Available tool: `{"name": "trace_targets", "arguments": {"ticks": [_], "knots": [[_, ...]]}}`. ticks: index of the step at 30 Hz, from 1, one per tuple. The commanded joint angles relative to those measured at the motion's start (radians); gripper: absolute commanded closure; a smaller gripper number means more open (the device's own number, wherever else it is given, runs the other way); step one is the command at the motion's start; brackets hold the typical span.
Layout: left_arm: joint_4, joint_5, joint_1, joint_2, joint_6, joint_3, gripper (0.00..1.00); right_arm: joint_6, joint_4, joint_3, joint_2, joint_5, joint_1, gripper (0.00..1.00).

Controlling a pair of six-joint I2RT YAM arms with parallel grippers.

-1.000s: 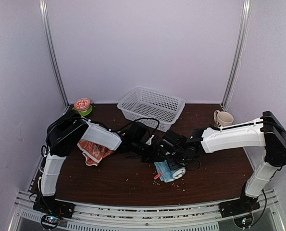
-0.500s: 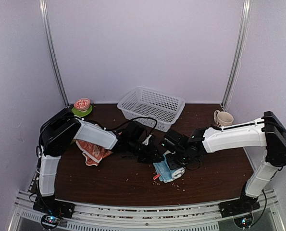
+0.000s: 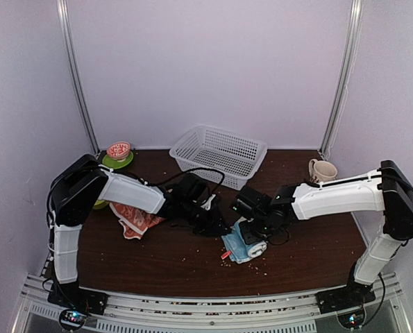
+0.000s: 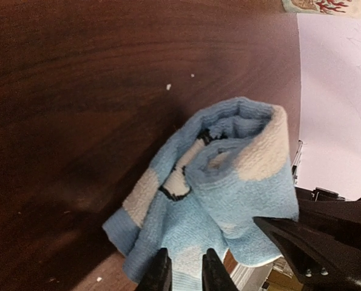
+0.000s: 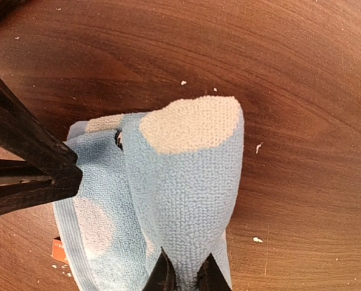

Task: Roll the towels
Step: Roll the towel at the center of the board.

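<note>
One table (image 3: pixel 157 267) carries one white basket (image 3: pixel 220 154) at upper centre and two towels. The light blue towel (image 5: pixel 186 182), at lower centre of the top view, is coiled at one end with a flat tail beside it, and the orange-red towel (image 3: pixel 137 220), at centre left, lies crumpled, so the task is judged under half done. The left gripper (image 4: pixel 184 274) and right gripper (image 5: pixel 186 274) meet at the light blue towel, each with jaws almost closed on its cloth; one mug (image 3: pixel 322 170) stands at right and one small bowl (image 3: pixel 119 150) at upper left.
</note>
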State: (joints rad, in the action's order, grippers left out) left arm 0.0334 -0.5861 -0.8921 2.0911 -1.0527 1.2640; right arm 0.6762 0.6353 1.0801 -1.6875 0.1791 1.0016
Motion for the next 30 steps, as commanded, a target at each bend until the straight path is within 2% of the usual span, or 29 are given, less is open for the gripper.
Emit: {"name": "trace_targets", "arguments": {"ticks": [1, 9, 18, 24, 28, 30], "knots": [[-0.031, 0.032, -0.004, 0.034, 0.033, 0.005, 0.82, -0.01, 0.012, 0.032, -0.002, 0.016, -0.001, 0.86], [-0.048, 0.052, -0.004, 0.054, 0.043, 0.016, 0.84, -0.016, 0.01, 0.042, -0.005, 0.003, 0.007, 0.82], [-0.066, 0.057, -0.004, 0.069, 0.046, 0.028, 0.86, -0.02, 0.021, 0.055, 0.008, 0.012, 0.014, 0.71], [-0.07, 0.053, -0.004, 0.071, 0.048, 0.037, 0.86, -0.031, 0.058, 0.077, -0.015, 0.053, 0.022, 0.83], [-0.069, 0.049, -0.004, 0.069, 0.049, 0.036, 0.86, -0.033, 0.083, 0.087, -0.047, 0.067, 0.026, 0.83], [-0.071, 0.049, -0.004, 0.068, 0.049, 0.035, 0.87, -0.035, 0.103, 0.093, -0.057, 0.09, 0.029, 0.89]]}}
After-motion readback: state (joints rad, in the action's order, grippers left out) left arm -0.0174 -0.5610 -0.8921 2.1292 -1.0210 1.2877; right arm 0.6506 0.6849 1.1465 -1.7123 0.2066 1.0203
